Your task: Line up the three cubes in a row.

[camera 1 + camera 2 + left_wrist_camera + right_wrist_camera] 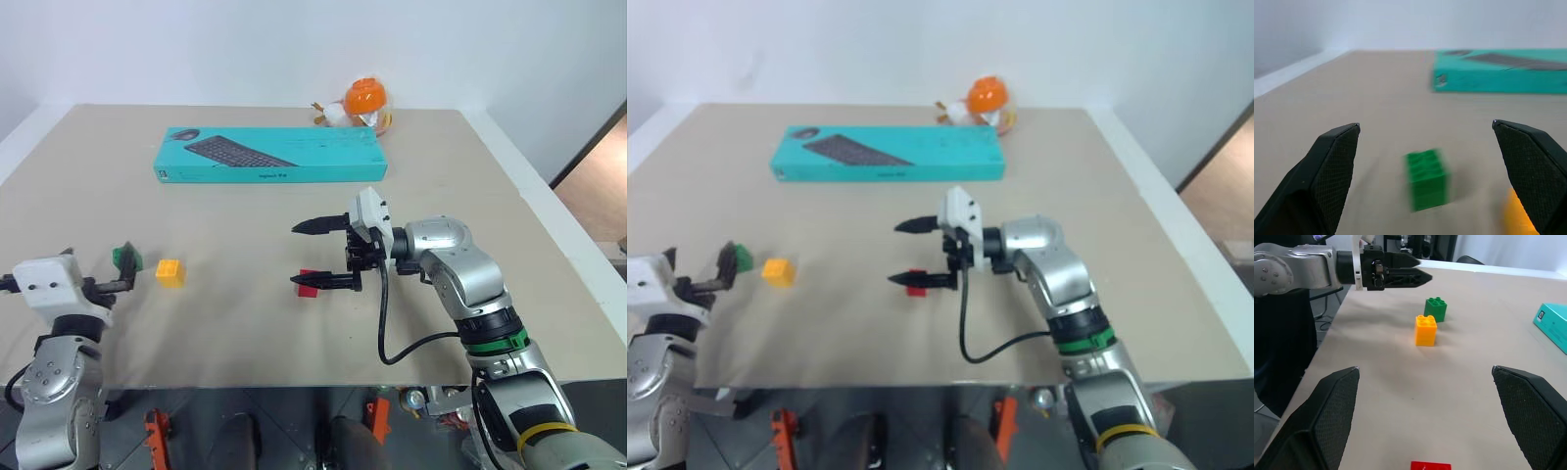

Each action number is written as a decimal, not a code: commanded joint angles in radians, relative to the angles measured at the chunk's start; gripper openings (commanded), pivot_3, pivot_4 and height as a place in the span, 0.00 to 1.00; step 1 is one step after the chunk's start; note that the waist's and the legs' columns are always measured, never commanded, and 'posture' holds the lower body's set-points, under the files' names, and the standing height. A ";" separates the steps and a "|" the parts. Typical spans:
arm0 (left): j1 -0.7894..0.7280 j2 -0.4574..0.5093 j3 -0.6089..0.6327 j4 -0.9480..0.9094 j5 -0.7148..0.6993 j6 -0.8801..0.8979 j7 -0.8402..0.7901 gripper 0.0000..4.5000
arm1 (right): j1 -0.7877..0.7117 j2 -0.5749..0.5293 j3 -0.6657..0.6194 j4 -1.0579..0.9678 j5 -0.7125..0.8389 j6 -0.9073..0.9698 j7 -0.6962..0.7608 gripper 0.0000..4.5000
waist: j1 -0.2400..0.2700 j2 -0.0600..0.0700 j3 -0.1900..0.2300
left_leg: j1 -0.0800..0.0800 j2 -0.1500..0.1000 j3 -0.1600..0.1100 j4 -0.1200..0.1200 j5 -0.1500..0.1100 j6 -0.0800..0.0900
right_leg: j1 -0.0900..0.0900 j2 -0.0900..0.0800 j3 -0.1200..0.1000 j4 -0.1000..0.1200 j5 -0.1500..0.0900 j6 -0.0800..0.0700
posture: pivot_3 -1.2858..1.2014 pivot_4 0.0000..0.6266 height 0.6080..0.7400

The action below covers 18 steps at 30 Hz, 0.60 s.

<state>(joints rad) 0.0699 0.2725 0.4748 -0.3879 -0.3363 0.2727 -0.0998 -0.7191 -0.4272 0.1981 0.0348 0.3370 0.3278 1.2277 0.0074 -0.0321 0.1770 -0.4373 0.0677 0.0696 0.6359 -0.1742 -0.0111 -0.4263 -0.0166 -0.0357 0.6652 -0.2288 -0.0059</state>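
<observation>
Green cube [1426, 178] sits ahead of the open left claw [1427, 147]; red cube [310, 283] under the open right claw [306, 255].

The keyboard box [270, 155] is laid across the far part of the table [549, 255]. Behind its right end a round toy [361, 103] is set. Three cubes [170, 272] are found nearer than the box: two side by side under its left end, one apart under its middle.

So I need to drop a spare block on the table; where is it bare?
Bare: the wide strip between the yellow-orange cube and red cube, and the table right of the keyboard box. Crowded: the left, where the green cube sits by the left gripper.
</observation>
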 commanded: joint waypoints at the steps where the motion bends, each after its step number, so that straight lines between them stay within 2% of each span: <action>1: -0.043 -0.006 0.008 0.018 -0.005 0.014 0.038 1.00 | -0.020 0.003 -0.003 -0.014 0.000 -0.029 -0.004 1.00 | 0.001 0.000 0.000 | 0.000 0.000 0.000 0.000 0.000 0.000 | 0.000 0.000 0.000 0.000 0.000 0.000 | 0.52 0.24 1.00; 18: -0.174 -0.009 -0.033 0.164 -0.004 0.120 0.070 1.00 | -0.005 -0.021 -0.024 -0.043 0.018 -0.008 -0.024 1.00 | 0.001 -0.001 0.000 | 0.000 0.000 0.007 0.000 0.000 0.000 | 0.000 -0.001 0.000 0.000 0.002 0.002 | 0.52 0.24 1.00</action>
<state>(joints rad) -0.0922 0.2483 0.4359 -0.2164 -0.3485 0.3933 -0.0430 -0.7178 -0.4463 0.1997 0.0337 0.3303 0.3152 1.2113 0.0079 -0.0334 0.1766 -0.4369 0.0674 0.0766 0.6364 -0.1742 -0.0110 -0.4265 -0.0178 -0.0355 0.6651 -0.2270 -0.0044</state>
